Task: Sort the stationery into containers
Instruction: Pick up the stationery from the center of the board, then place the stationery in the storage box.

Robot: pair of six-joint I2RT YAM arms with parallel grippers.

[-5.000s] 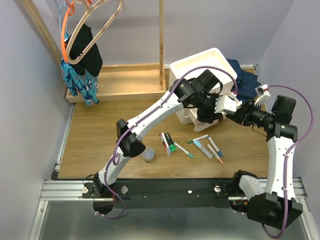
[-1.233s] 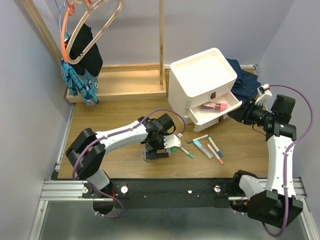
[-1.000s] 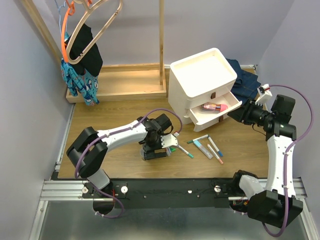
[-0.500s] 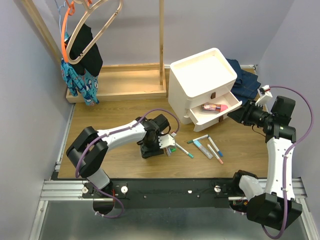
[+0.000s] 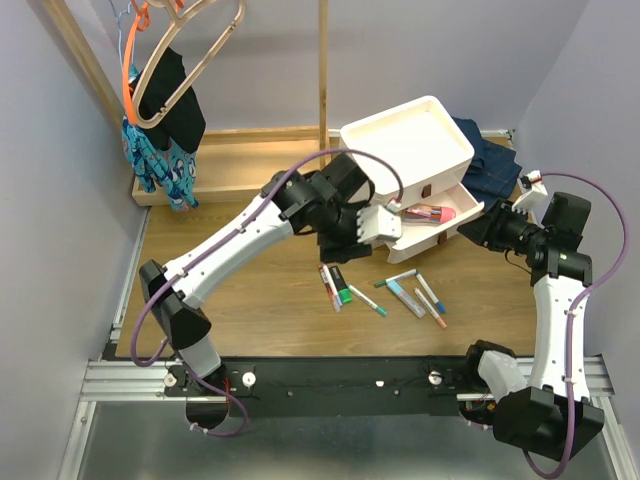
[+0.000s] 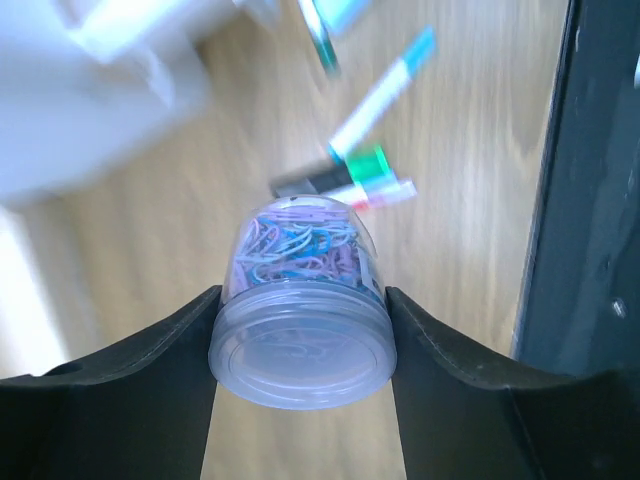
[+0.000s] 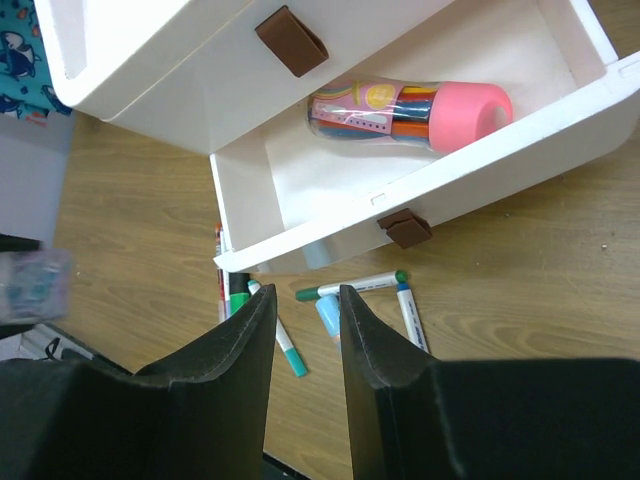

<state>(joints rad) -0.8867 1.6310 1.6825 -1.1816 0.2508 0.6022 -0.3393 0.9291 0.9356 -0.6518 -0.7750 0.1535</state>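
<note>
Nearest, on the wooden table (image 5: 200,290), the loose pens lie in two bunches. A thick black-and-green marker (image 5: 340,284) has a slim red-marked pen (image 5: 326,287) touching its left side; a green-capped marker (image 5: 368,301) lies just to their right. Further right, a pale blue tube (image 5: 406,297), a second green-capped marker (image 5: 400,277), a blue-capped marker (image 5: 429,292) and an orange-capped marker (image 5: 432,311) sit close together, approx. in front of the open drawer (image 7: 500,150).

Above the table the left gripper (image 6: 300,300) clamps the small clear round tub (image 6: 300,255) by its sides, wide end toward the wrist cam. The tub is packed w/ pastel pink and blue bits and hangs in the air; in the top view it's just left of the open drawer.

The right gripper (image 7: 307,298) faces that drawer from the right; its fingers are a narrow gap apart w/ nothing between, near the drawer's brown pull tab (image 7: 405,228) but apart from it.

In the drawer, the one below the top drawer, a pink-capped bottle (image 7: 410,112) lies on its side. The white drawer unit (image 5: 405,145) stands behind w/ its tray top facing up; the top drawer is closed.

Farthest back, a dark blue cloth (image 5: 488,160) lies behind the unit; a wooden rack base (image 5: 240,165) sits to the left, w/ hangers (image 5: 180,40) and clothes above it.
</note>
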